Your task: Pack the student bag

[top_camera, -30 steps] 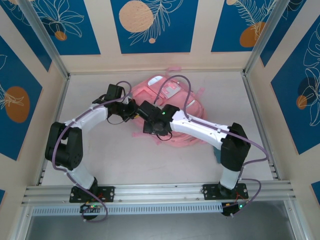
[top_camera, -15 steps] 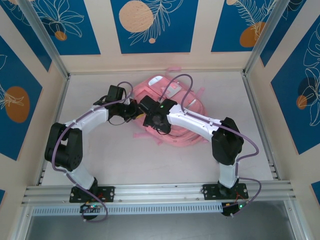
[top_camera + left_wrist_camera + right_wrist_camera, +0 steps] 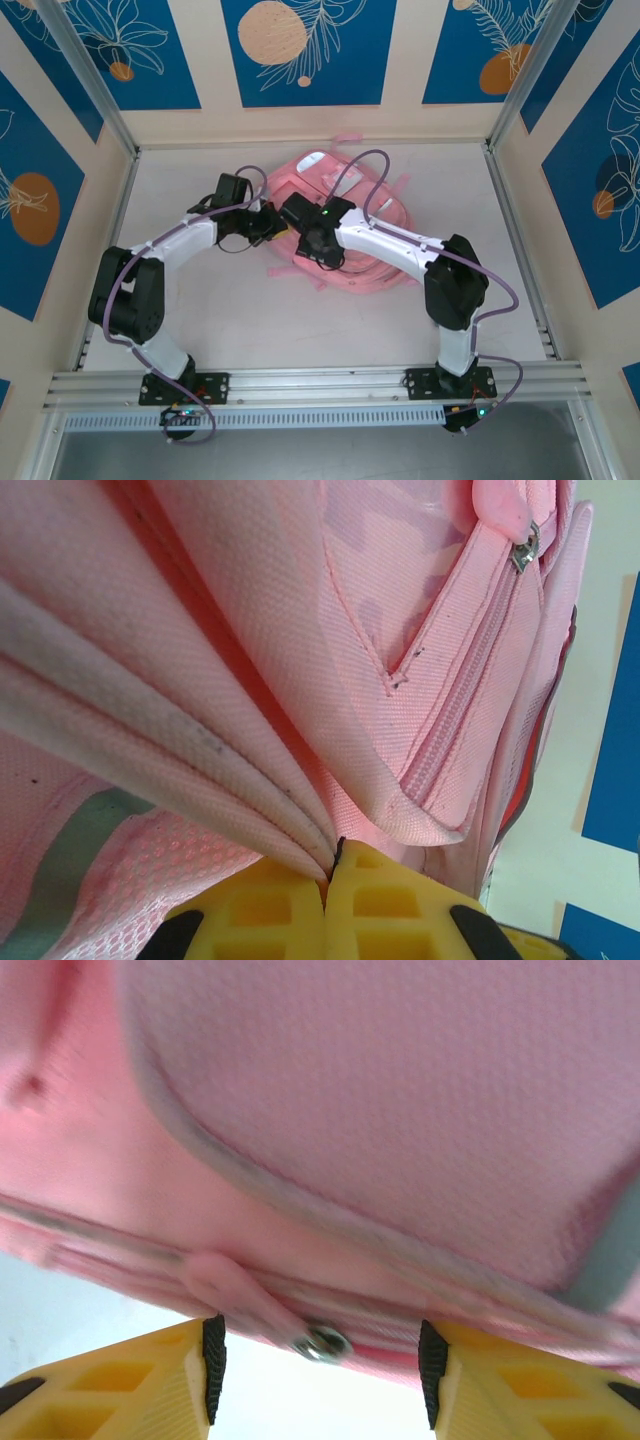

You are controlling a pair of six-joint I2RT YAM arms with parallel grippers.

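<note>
The student bag (image 3: 395,215), a soft pink backpack with a white patch (image 3: 345,183), lies flat at the table's back middle. At its left edge my left gripper (image 3: 274,224) is shut on a fold of its pink fabric (image 3: 250,810), pinched between the yellow fingers (image 3: 400,910). Just beside it, my right gripper (image 3: 290,210) is open against the bag's edge. A metal zipper pull (image 3: 322,1342) with a pink tab (image 3: 235,1290) hangs between the right fingertips (image 3: 214,1355), touching neither. The left wrist view also shows a zipper line (image 3: 470,690) and another pull (image 3: 522,552).
Pink straps (image 3: 285,270) trail from the bag onto the white table (image 3: 200,310) toward the front. Purple cables (image 3: 365,160) loop over the bag from both wrists. Frame posts and patterned walls close in the back and both sides.
My right arm has swung back and left, its gripper moving down a little and shifting slightly over the bag, its jaws widening slightly. The left gripper kept its hold and barely shifted.
</note>
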